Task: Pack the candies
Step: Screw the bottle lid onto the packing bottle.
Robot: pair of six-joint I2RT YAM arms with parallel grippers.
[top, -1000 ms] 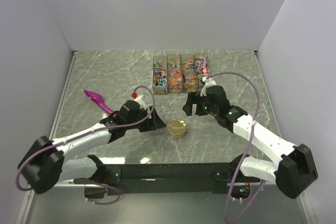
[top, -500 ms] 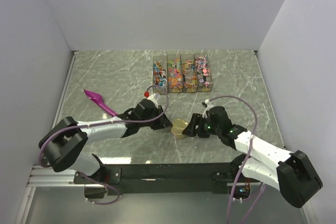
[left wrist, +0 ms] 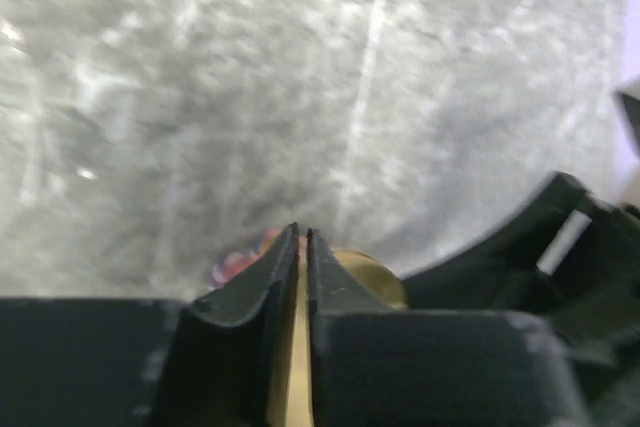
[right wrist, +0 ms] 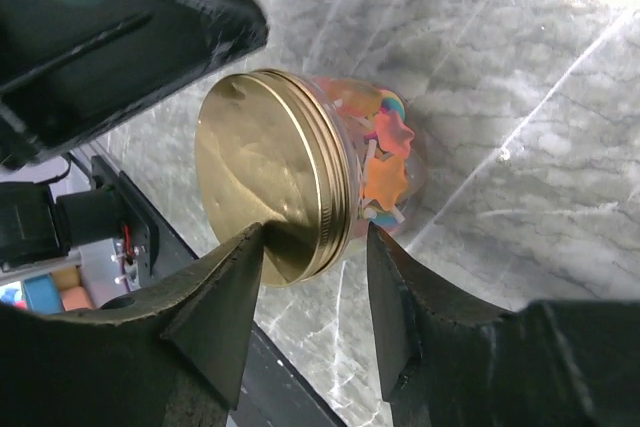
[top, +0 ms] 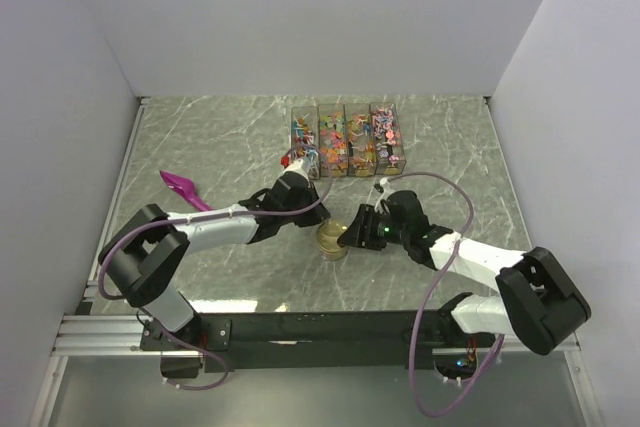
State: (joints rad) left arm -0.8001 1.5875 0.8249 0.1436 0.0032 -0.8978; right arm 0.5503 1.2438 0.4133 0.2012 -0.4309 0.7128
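Two grippers meet at one small jar (right wrist: 400, 162) near the front of the table (top: 200, 137). The right gripper (right wrist: 315, 247) stands half-wide astride the gold lid (right wrist: 265, 177). One finger lies against the rim and a sliver of gap shows at the other — grip not confirmed. That placement suits turning the lid; tightening or loosening cannot be told. The left gripper (left wrist: 301, 247) is pinched to a slit with nothing between its fingers, tips just beside the jar — moving and starting to open. Inside, candies (right wrist: 383, 132) show through the glass. Further left, a magenta scoop (top: 185, 188) lies apart from both arms. At the far side, four clear boxes (top: 346, 107) in a row hold more candies.
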